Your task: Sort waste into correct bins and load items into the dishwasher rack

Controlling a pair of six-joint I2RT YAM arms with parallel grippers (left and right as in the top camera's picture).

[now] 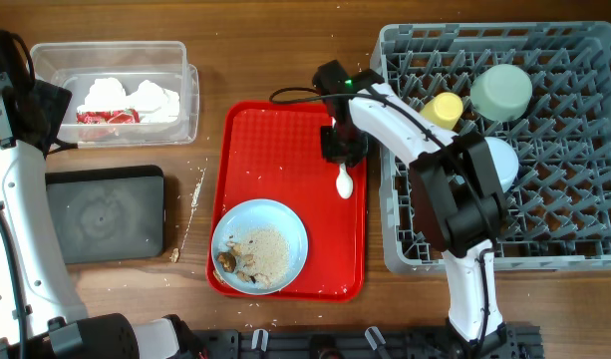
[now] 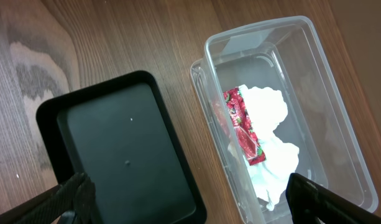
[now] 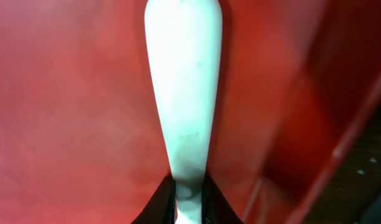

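Within the outline of the red tray (image 1: 275,150), near its right edge, is the spoon (image 1: 345,182). Its bowl end points toward the tray's front and its handle runs up between the right fingers (image 3: 158,206). These are pinched tight on the narrow end of the handle, one on each side, and the wider part reaches out beyond the tips. Whether the spoon is raised off the tray cannot be told.

At the tray's front left corner sits the plate (image 1: 285,214), carrying the scraps (image 1: 268,251). Just right of the tray stands the rack (image 1: 584,199), holding the cup (image 1: 446,110), the green bowl (image 1: 501,92) and the blue bowl (image 1: 504,160), which is partly behind the right arm.

Left of the tray, on the tabletop, are the tub (image 1: 46,60) with the napkins (image 1: 151,98) and wrapper (image 1: 106,117), and the black tray (image 1: 104,214) in front of it. The left fingers (image 2: 69,196) hang above these two, spread wide and holding nothing.
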